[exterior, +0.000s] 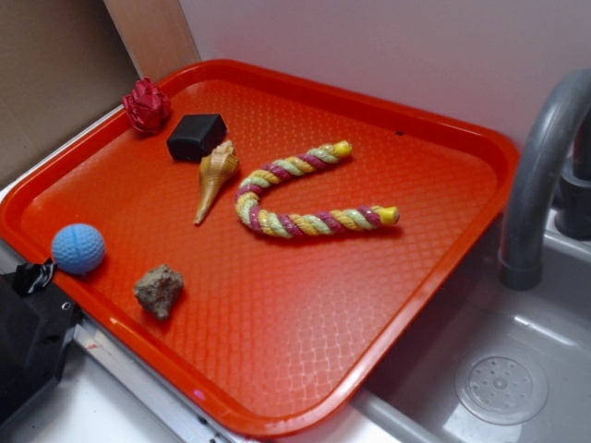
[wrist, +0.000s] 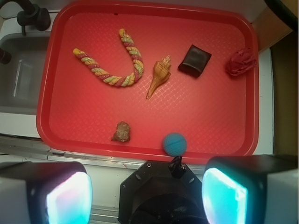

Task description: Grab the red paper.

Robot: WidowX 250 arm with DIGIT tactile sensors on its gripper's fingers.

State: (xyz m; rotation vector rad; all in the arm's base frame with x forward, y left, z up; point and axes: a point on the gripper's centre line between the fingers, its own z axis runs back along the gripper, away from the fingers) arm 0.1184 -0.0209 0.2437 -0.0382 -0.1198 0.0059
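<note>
Red paper, a small dark crimson crumpled rosette with ridged pleats, is sitting in the far left corner of the orange-red textured plastic tray in the exterior view, close against the rim. Just to its right, a black square block is lying near it but apart. Next is resting a tan spiral seashell, then a pink-and-yellow twisted rope curving across the middle. Nearer the front, a blue dimpled ball and a brown rough stone are lying well apart from the target.

In the wrist view the gripper is hanging beyond the tray's near edge, its fingers standing wide apart and holding nothing.

Risks, as judged: the raised rim may be blocking one finger on descent; the block may be getting clipped; light paper may be slipping or being crushed. The blue ball is lying close to the likely approach.
</note>
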